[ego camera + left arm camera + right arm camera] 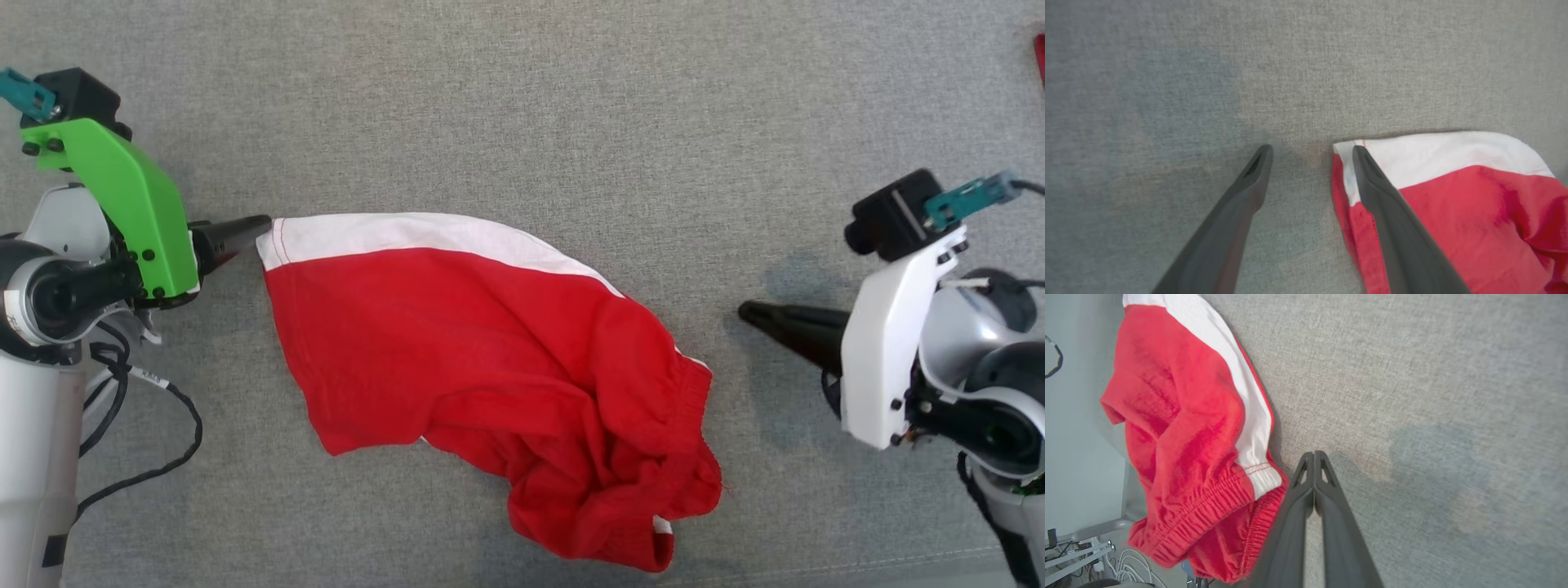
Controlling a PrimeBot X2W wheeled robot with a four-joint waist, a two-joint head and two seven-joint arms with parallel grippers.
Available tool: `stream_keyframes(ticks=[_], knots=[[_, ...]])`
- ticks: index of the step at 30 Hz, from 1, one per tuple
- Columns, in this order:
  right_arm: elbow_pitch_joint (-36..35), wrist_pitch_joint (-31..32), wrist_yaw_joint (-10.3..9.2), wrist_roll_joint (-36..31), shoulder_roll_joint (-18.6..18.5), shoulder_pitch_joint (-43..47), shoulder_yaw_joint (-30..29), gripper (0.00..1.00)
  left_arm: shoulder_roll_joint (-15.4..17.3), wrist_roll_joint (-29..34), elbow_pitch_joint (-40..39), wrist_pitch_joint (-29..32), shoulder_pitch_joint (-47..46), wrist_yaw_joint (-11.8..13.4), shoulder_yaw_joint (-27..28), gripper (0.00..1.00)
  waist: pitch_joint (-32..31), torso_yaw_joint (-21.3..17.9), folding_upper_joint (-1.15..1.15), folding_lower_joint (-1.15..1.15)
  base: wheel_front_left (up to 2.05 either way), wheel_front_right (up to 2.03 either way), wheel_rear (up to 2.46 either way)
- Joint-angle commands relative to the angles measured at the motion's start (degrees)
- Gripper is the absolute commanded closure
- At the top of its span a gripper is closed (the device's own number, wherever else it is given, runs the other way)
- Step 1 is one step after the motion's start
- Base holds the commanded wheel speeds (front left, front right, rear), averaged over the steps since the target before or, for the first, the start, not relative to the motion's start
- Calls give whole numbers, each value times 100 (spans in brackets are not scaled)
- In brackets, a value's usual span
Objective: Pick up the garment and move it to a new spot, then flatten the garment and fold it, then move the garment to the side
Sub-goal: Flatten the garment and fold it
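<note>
**Right grip closes on nothing; left corner grip is marginal**

Head view: the red fabric shorts with a white side stripe (457,343) lie mid-way across the grey cloth-covered counter (522,98), flat toward your left and bunched into folds at the lower right. The left end effector (241,235) sits right at the white corner. The right end effector (747,312) points at the shorts from the other side but stands apart from them.

Left wrist view: the left end effector is spread wide. One finger (1372,183) lies over the white corner, the other over bare counter. If you close from here, you likely catch only the hem's edge, and it may slip out under tension.

Right wrist view: the right end effector is pressed fully closed with no cloth between its tips, just beside the gathered elastic waistband (1208,498). Lift now and that end stays down, so the shorts would drag one-sided. The bunched end also lies near the counter's edge, so a pull could tip it over.
</note>
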Motion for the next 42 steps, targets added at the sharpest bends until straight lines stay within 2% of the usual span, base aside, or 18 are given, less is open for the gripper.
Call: stream_keyframes(ticks=[1, 7, 10, 11, 13, 14, 19, 24, 30, 34, 42], knots=[[11, -52, 4, -40, -82, -103, -26, 100, 20, -24, -14, 5, 89, -19, 22, 0, -21, -12, 0, -1, 0, 0, 0], [108, -141, 4, -37, -247, -300, -158, 100, 94, -50, -7, -91, 179, 35, 110, 0, -54, -28, 0, -1, 0, 0, 0], [110, -29, 3, 32, -184, -137, -178, 100, 128, -84, 25, -85, 215, 29, 136, 0, -75, -29, 0, -1, 0, 0, 0], [109, 5, 4, 37, -122, -84, -220, 97, 128, -97, 28, -86, 223, 35, 142, 0, -82, -27, 0, -1, 0, 0, 0], [57, 163, 4, 157, -20, 66, -210, 29, 120, -141, 42, -48, 266, 28, 140, 0, -108, -24, 0, -1, 0, 0, 0], [5, 263, 4, 227, 21, 134, -223, 0, 121, -170, 43, -9, 293, 19, 135, 0, -120, -26, 0, -1, 0, 0, 0], [-416, 851, 4, 492, 82, 465, -272, 0, 142, -265, -25, 90, 336, 45, 148, 0, -174, -47, 0, -1, 0, 0, 0], [-653, 1243, 4, 403, 154, 617, -57, 0, 158, -285, -10, 138, 202, 126, 192, 0, -126, -93, 0, -1, 0, 0, 0], [-531, 1137, 4, 284, 220, 470, 205, 0, 103, -299, -56, 220, 139, 169, 115, 0, 21, -93, 0, -1, 0, 0, 0], [-449, 1030, 4, 242, 154, 388, 264, 0, 73, -396, -142, 380, 105, 128, 69, 0, 56, -75, 0, -1, 0, 0, 0], [-372, 875, 4, 264, 111, 281, 348, 0, 47, -517, -301, 457, 208, 205, 79, 0, 163, -131, 0, -1, 0, 0, 0]])
